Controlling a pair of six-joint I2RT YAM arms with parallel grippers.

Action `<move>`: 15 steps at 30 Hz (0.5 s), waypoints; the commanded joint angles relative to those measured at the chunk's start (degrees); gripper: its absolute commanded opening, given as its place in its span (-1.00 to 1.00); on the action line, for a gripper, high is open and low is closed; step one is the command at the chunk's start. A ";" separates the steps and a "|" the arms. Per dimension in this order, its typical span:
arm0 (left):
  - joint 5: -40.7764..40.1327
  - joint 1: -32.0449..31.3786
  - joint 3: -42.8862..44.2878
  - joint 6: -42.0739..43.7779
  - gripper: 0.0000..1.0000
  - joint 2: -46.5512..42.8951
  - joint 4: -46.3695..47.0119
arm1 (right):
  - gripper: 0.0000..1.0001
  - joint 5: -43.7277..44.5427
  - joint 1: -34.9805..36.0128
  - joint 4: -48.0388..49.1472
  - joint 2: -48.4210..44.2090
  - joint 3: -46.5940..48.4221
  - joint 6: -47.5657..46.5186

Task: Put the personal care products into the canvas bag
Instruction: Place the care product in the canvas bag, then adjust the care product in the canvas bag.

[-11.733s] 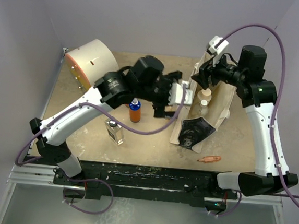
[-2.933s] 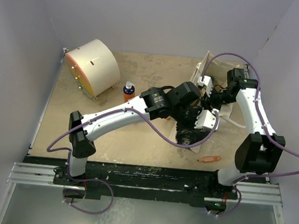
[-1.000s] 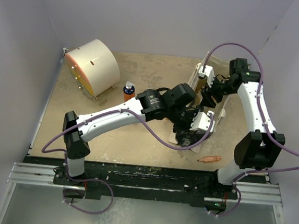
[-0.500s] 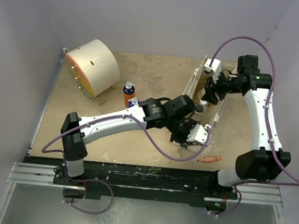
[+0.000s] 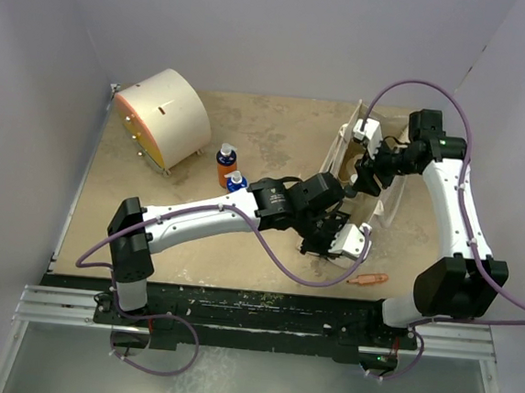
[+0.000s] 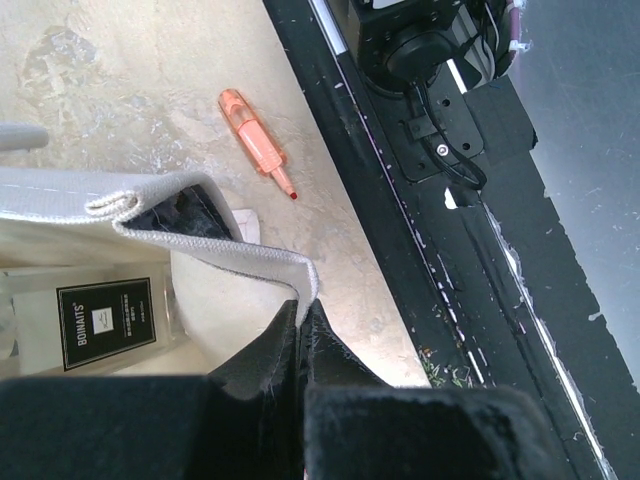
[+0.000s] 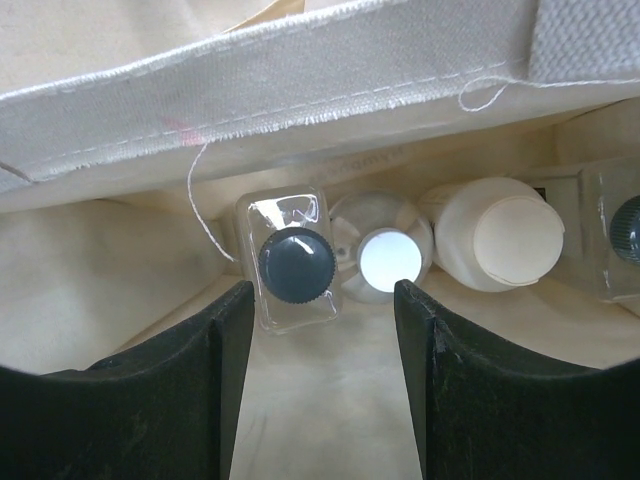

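Note:
The beige canvas bag (image 5: 338, 150) stands open at the table's right. My left gripper (image 5: 328, 243) is shut on the bag's near rim (image 6: 262, 262), the cloth pinched between its jaws (image 6: 300, 305). My right gripper (image 5: 362, 178) hangs open inside the bag's mouth (image 7: 322, 298), holding nothing. Below it stand a clear squarish bottle with a black cap (image 7: 295, 262), a clear round bottle with a white cap (image 7: 390, 257), a cream-white bottle (image 7: 505, 237) and another clear bottle (image 7: 622, 235). One clear bottle's black label (image 6: 100, 325) shows in the left wrist view. Two orange bottles with blue caps (image 5: 226, 160) (image 5: 236, 183) stand left of the bag.
A large cream drum with an orange face (image 5: 159, 118) lies at the back left. A small orange pen-like stick (image 5: 366, 279) (image 6: 258, 145) rests near the table's black front edge (image 6: 400, 200). My left arm stretches across the table's middle.
My left gripper has pulled the bag's rim toward the near edge. The second orange bottle has come out from behind the left arm. The right gripper stays open in the bag's mouth.

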 commanded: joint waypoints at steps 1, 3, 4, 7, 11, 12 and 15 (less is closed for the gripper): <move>0.67 -0.34 -2.60 -0.93 -1.00 2.65 -1.74 | 0.20 0.57 -0.07 -1.02 -1.69 -1.75 -1.78; 0.71 -0.34 -2.22 -0.94 -0.98 2.34 -1.97 | 0.21 1.36 -0.06 -0.36 -1.96 -2.43 -1.41; 0.72 -0.34 -2.05 -0.94 -0.98 2.28 -2.09 | 0.23 2.04 -0.06 0.39 -2.13 -2.87 -0.87; 0.97 -0.34 -1.89 -0.65 -0.95 2.06 -2.58 | 0.31 4.04 -0.01 3.51 -2.74 -4.17 2.02; 1.18 -0.34 -2.44 -0.28 -0.90 1.27 -2.67 | 0.38 5.78 0.39 6.52 -3.71 -6.18 5.35; 1.28 -0.34 -2.81 -0.22 -0.87 1.16 -2.52 | 0.39 6.63 0.65 6.98 -3.90 -6.70 5.84; 2.21 -0.34 -3.80 0.38 -0.81 1.42 -2.00 | 0.38 8.63 1.42 7.85 -4.50 -8.48 6.75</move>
